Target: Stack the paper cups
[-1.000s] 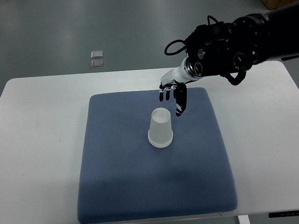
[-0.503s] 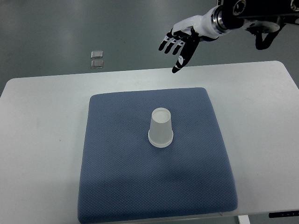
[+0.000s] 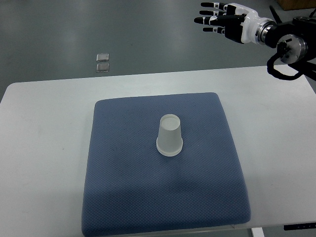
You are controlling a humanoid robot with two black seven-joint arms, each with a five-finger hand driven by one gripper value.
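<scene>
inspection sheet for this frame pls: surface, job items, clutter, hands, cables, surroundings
Surface: white table with a blue mat centred on it.
Job's things: one cup stack, upside down, mid-mat; cup count cannot be told.
Clutter: nothing seen on the table.
Hands: right robot hand open, holding nothing, raised beyond the far edge; left not in view.
Cables: black cable looping under the right wrist.
Surroundings: grey floor, two small square plates on it.
</scene>
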